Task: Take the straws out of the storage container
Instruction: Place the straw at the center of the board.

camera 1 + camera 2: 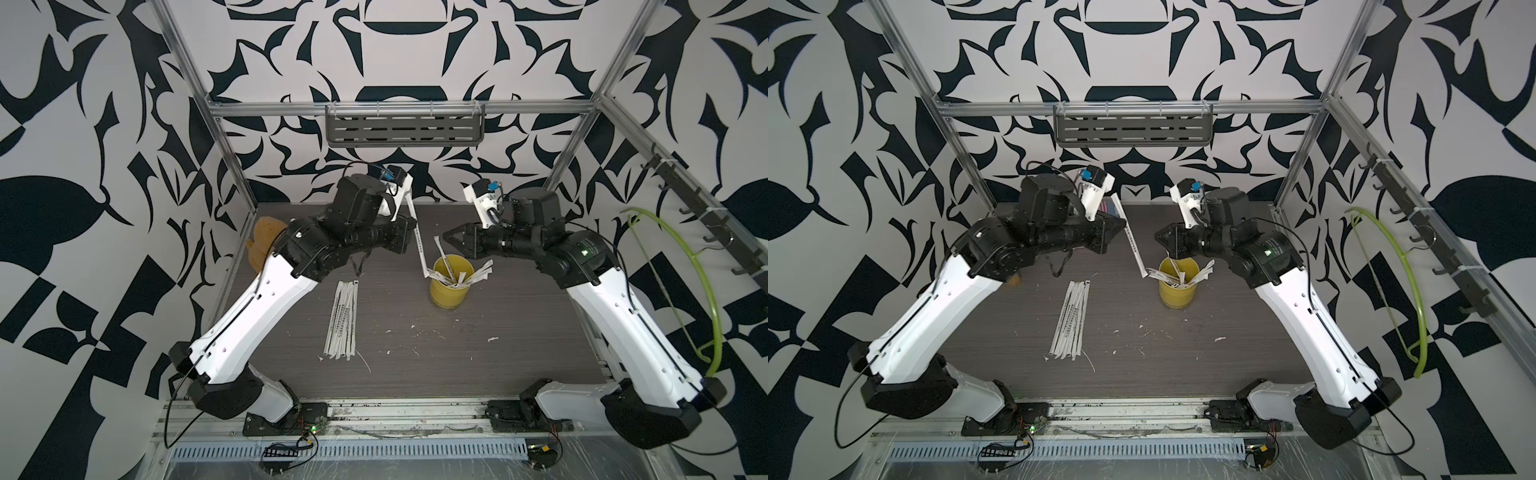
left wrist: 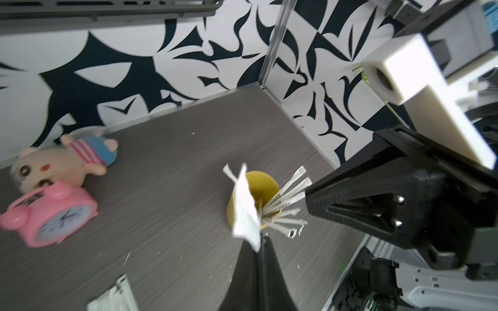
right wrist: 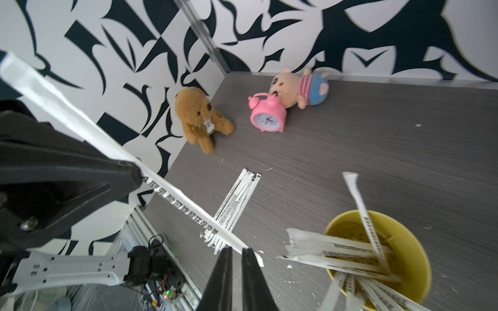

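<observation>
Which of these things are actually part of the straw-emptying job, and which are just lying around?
Part of the job:
- yellow cup
- straws inside it
- straws laid out on the table
- one straw pinched in the left fingers

Just lying about:
- pink alarm clock
- brown teddy
- striped plush toy
- green hanger
- white paper scraps

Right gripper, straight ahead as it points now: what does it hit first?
Probably the wrapped straw held by the left gripper: it crosses just beyond the tips of the right gripper, between the two grippers. Depth is unclear, so the tips could just miss it.
</observation>
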`<state>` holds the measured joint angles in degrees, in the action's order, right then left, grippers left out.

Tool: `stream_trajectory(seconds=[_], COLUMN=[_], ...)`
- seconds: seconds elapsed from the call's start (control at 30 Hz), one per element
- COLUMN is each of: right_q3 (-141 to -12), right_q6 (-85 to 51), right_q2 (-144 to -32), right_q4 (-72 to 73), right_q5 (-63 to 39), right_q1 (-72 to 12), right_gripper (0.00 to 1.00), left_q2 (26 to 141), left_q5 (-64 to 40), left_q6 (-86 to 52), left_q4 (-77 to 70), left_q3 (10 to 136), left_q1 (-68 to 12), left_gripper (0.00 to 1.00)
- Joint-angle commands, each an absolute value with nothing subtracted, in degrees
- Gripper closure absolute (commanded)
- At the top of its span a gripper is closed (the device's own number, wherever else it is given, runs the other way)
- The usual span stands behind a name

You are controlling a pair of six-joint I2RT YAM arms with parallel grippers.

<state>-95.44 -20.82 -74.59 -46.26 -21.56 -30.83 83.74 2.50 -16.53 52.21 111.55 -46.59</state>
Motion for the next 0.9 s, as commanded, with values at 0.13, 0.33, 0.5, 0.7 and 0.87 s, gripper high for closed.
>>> stream_trajectory(seconds=[0.13, 0.33, 0.5, 0.7, 0.87], right_q3=[-100.8, -101.8, -100.2, -97.7, -95.9], right_q6=[-20.2, -20.1, -20.5, -20.8, -22.0], right_q2=[-80.6, -84.3, -84.8, -83.5, -84.2], right_q4=[-46.0, -46.0, -45.8, -45.8, -45.6], right_q5=[-20.5, -20.6, -20.5, -19.6, -20.8], right_q1=[-37.0, -40.7, -42.1, -42.2, -42.8], right_gripper=[0.88, 0.88, 0.89, 0.89, 0.88], left_q2=[78.6, 81.9, 89.1, 97.9, 104.9], left_q5=[-5.1, -12.1, -11.0, -9.3, -8.4], left_q6=[-16.9, -12.4, -10.2, -8.9, -8.1], left_q4=[73.3, 75.9, 79.5, 80.2, 80.0], left_q3=[102.4, 91.1, 89.8, 90.9, 93.4], left_q1=[-34.8, -26.5, -25.2, -23.0, -22.3], left_gripper=[1.00, 1.00, 1.00, 1.00, 1.00])
